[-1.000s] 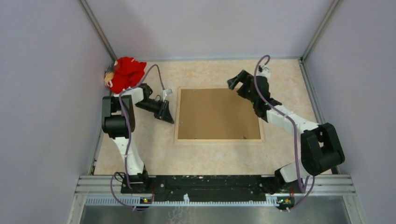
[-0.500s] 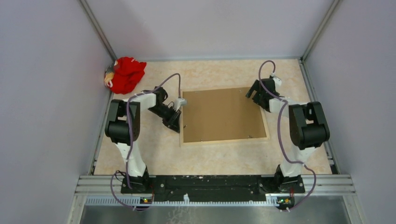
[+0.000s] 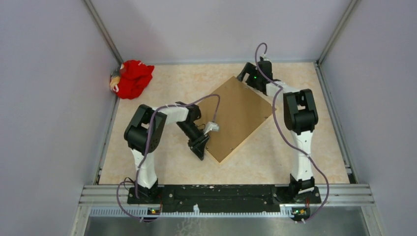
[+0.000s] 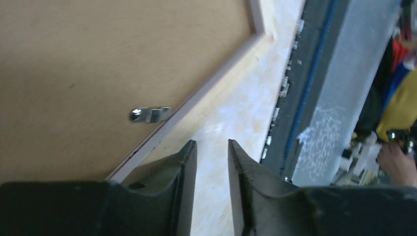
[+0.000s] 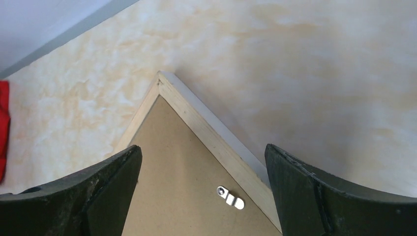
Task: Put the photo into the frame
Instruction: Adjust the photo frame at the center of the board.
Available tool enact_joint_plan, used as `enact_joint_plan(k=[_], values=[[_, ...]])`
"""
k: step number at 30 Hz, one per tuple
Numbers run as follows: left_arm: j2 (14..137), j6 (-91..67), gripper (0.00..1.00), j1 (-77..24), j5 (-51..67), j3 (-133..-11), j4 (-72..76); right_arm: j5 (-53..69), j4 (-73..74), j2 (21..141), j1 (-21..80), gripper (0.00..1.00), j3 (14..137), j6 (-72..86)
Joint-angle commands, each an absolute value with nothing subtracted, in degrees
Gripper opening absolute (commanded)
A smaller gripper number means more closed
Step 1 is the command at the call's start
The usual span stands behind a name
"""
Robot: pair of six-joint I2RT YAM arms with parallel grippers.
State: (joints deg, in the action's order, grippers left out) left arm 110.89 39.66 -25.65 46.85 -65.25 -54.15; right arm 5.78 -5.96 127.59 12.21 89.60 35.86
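On the marbled table (image 3: 162, 164) the frame (image 5: 206, 128) lies face down and turned diagonally, brown backing board (image 3: 236, 115) up. The right gripper (image 3: 245, 78) gapes wide astride its far corner, gripping nothing. The left gripper (image 3: 199, 146) sits at the near-left edge, jaws narrowly apart over bare tabletop. The top and right wrist views show the red cloth (image 3: 132, 78); the wrist views, the small metal turn clips (image 4: 150, 114).

Robot lab cell (aluminium rail (image 3: 105, 194))

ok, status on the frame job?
Left gripper slightly open, empty, beside frame edge. Right gripper wide open over far corner. Frame face-down, backing board in, photo not in view. Red cloth far-left, nothing in the way.
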Motion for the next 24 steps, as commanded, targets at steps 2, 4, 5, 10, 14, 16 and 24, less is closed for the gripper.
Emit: enact_joint_plan(k=[2, 4, 5, 10, 14, 16, 24], values=[[112.3, 49.1, 0.49, -29.3, 55.1, -69.8, -60.9, 13.0, 4.3, 132.6, 17.8, 0.95, 100.3, 35.1], [110.8, 52.2, 0.58, -28.7, 54.7, -70.7, -65.0, 10.0, 6.3, 131.8, 17.8, 0.97, 101.9, 33.1], [109.8, 53.1, 0.59, -28.2, 54.2, -70.9, -66.5, 8.2, 6.6, 130.9, 17.7, 0.98, 101.8, 32.1], [104.5, 58.5, 0.61, -21.8, 53.3, -76.9, -75.5, 2.7, 5.4, 123.9, 16.7, 0.99, 97.6, 30.0], [105.3, 58.3, 0.59, -12.1, 50.2, -86.2, -77.8, 0.5, 1.2, 116.2, 16.8, 0.99, 90.0, 30.2], [108.1, 53.0, 0.53, -6.7, 47.6, -90.1, -71.9, 0.7, -0.6, 112.4, 17.3, 0.99, 85.6, 31.2], [122.7, 40.6, 0.34, 6.0, 49.9, -96.8, -60.2, 6.8, -7.8, 102.0, 27.2, 0.94, 68.8, 34.8]])
